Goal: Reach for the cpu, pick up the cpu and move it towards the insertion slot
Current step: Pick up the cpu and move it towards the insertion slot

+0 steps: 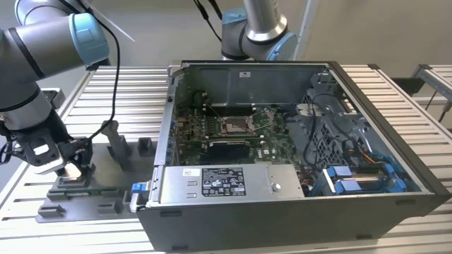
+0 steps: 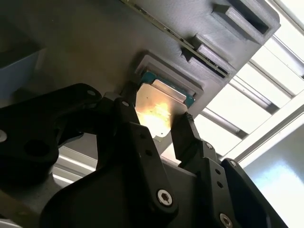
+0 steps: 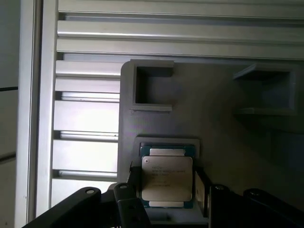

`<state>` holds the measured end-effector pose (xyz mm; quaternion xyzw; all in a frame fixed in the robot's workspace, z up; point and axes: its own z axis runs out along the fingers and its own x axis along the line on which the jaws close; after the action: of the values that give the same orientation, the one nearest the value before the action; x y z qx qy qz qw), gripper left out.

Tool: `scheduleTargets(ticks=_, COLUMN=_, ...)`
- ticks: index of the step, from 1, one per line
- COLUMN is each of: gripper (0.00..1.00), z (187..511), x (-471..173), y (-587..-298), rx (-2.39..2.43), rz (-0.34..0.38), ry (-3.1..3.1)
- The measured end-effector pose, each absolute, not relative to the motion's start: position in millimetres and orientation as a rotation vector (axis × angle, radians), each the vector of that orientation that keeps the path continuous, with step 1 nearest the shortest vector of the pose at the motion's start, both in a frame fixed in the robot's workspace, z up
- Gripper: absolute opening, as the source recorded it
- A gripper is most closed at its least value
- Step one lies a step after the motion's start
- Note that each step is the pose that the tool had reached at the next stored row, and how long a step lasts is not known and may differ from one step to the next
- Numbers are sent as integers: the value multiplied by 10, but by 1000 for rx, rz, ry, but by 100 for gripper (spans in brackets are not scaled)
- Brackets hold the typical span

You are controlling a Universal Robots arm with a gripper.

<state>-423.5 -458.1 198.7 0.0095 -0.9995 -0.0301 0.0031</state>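
Note:
The cpu (image 3: 166,176) is a thin silver-faced square chip on a green base, over its grey nest on the fixture plate (image 1: 84,203) at the exterior view's left. My gripper (image 1: 71,170) is down at that nest. In both wrist views its black fingers (image 2: 186,127) press against two opposite edges of the cpu (image 2: 159,107), so the gripper (image 3: 166,190) is shut on it. The chip sits just above or in the nest; I cannot tell which. The insertion slot (image 1: 234,125), with a silver frame and dark centre, lies on the green board inside the open computer case, far to the exterior view's right of the gripper.
The open computer case (image 1: 282,211) has tall metal walls, a power supply (image 1: 222,182) at the front and cables and blue parts (image 1: 353,177) to the right. Upright grey fixture blocks (image 1: 116,143) stand between gripper and case. A second robot arm (image 1: 258,26) stands behind the case.

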Motion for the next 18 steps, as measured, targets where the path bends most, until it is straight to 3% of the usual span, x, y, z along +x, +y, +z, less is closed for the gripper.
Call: scheduleTargets(ticks=18, gripper=0, z=2050, x=-4242, y=-4581, rx=29, rz=-93, ry=-3134)
